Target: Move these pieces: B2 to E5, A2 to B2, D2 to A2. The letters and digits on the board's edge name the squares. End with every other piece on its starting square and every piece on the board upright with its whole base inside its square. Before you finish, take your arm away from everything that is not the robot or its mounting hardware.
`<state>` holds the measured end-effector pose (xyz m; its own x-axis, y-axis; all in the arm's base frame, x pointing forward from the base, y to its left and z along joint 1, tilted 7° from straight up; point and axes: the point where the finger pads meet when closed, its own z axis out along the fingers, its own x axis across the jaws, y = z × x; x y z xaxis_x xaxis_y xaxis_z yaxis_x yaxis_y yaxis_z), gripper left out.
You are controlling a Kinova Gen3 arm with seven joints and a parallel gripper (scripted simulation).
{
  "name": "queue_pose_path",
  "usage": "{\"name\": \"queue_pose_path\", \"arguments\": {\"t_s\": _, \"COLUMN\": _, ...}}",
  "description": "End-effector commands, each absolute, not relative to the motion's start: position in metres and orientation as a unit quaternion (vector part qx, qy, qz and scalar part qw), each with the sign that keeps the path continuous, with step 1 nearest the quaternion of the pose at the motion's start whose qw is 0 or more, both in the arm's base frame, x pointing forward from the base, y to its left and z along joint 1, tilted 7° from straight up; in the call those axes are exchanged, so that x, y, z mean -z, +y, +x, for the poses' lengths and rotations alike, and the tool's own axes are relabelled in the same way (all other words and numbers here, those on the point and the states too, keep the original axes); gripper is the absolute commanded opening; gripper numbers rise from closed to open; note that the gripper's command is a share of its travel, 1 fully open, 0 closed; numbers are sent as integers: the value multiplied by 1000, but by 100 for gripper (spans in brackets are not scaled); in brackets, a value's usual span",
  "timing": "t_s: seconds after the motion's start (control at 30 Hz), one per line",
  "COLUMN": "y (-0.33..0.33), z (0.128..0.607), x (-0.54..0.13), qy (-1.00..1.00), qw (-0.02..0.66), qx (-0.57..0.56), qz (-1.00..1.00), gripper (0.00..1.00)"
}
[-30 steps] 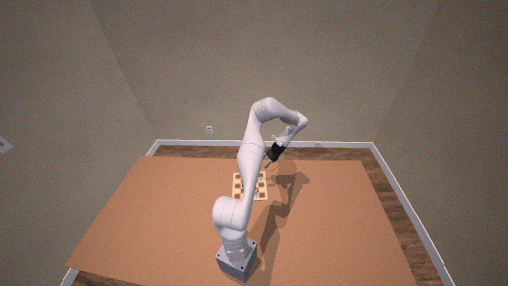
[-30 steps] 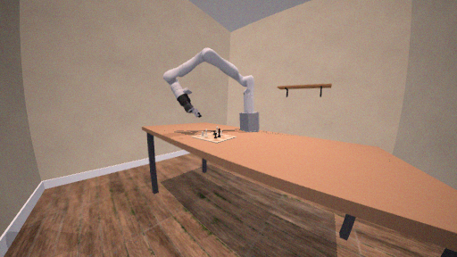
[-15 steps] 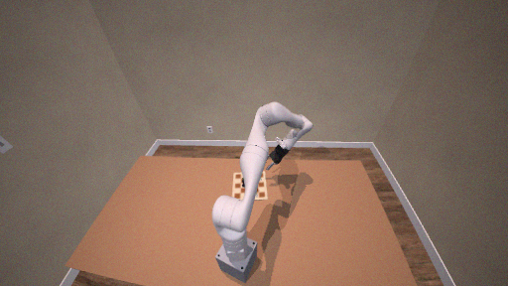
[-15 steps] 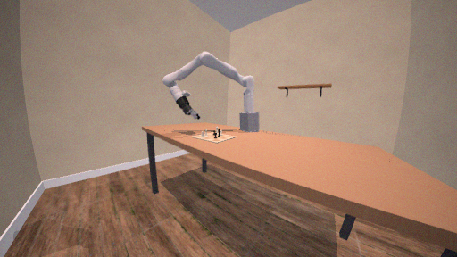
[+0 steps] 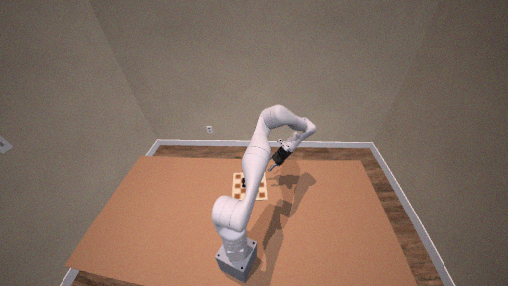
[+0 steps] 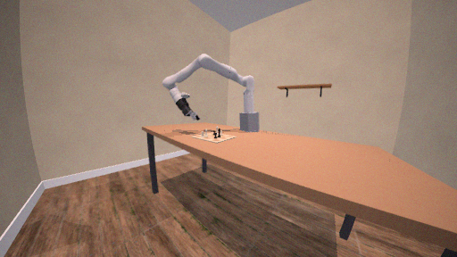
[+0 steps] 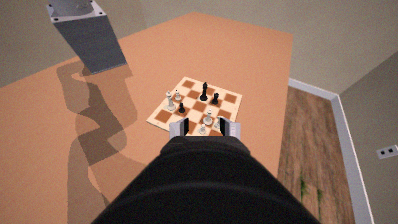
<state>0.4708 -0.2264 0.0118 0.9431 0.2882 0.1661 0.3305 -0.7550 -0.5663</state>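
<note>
A small chessboard lies on the orange table; it also shows in the top view and the exterior view. In the wrist view, a tall black piece and two smaller black pieces stand on it. Two white pieces stand at its left edge. More white pieces stand near its front edge, partly hidden by my fingers. The square labels are too small to read. My gripper is open and empty. It hangs well above the board's near side.
The arm's grey base stands on the table behind the board and also shows in the top view. The table edge and the wooden floor lie just right of the board. A wall shelf hangs far from the board.
</note>
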Motion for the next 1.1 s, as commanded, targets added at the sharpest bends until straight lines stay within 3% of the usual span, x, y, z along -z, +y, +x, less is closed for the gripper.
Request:
{"name": "queue_pose_path", "arguments": {"t_s": 0.0, "y": -235, "z": 469, "x": -6, "qy": -147, "qw": 318, "qx": 39, "qz": -936, "gripper": 100}}
{"name": "queue_pose_path", "arguments": {"t_s": 1.07, "y": -258, "z": 460, "x": 10, "qy": -100, "qw": 343, "qx": 50, "qz": -933, "gripper": 100}}
